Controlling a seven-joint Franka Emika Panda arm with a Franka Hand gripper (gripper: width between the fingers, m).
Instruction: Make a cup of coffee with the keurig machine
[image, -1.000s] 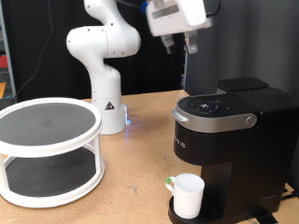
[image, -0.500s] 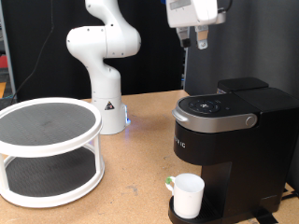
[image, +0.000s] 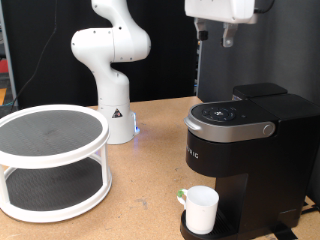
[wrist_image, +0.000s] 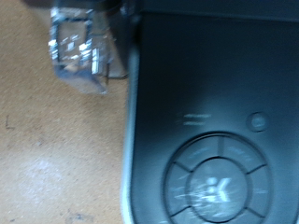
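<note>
The keurig machine (image: 245, 150) stands at the exterior view's right, black, with its lid down and the round button panel (image: 225, 114) on top. The white cup (image: 201, 209) stands upright on the drip tray under the spout. My gripper (image: 216, 38) hangs high above the machine's lid, near the exterior view's top. Its fingers are apart with nothing between them. The wrist view looks down on the lid and its button panel (wrist_image: 217, 182), blurred.
A white two-tier round rack (image: 50, 160) stands at the exterior view's left. The robot's white base (image: 112, 70) is behind it. A small green bit (image: 182, 195) shows beside the cup. A shiny blurred object (wrist_image: 79, 47) shows over the wooden table in the wrist view.
My gripper has moved toward the exterior view's right and slightly up. The cup and machine have not moved.
</note>
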